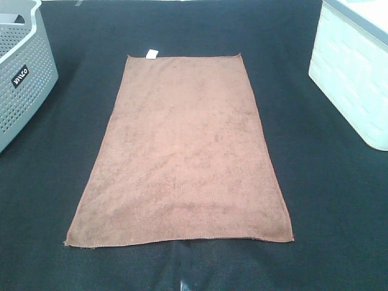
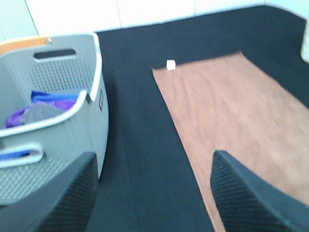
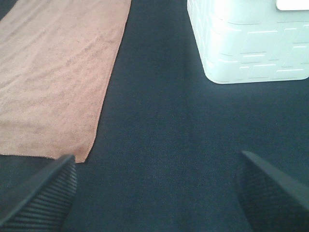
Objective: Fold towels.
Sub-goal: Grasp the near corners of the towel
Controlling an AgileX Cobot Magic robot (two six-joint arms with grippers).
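A reddish-brown towel (image 1: pixel 185 151) lies spread flat and unfolded in the middle of the black table, its long side running away from me, a small white tag (image 1: pixel 151 54) at its far left corner. No arm shows in the exterior high view. In the left wrist view the towel (image 2: pixel 236 116) and tag (image 2: pixel 170 64) lie ahead, and my left gripper (image 2: pixel 152 193) is open above bare black cloth beside the towel's left edge. In the right wrist view my right gripper (image 3: pixel 154 193) is open, empty, above black cloth just right of the towel (image 3: pixel 53 77) and its near right corner.
A grey perforated basket (image 1: pixel 21 73) stands at the far left; the left wrist view shows the basket (image 2: pixel 72 96) holding purple and blue cloth. A white bin (image 1: pixel 354 73) stands at the far right, also the white bin (image 3: pixel 251 43) ahead of the right gripper. Black cloth covers the table (image 1: pixel 315 200).
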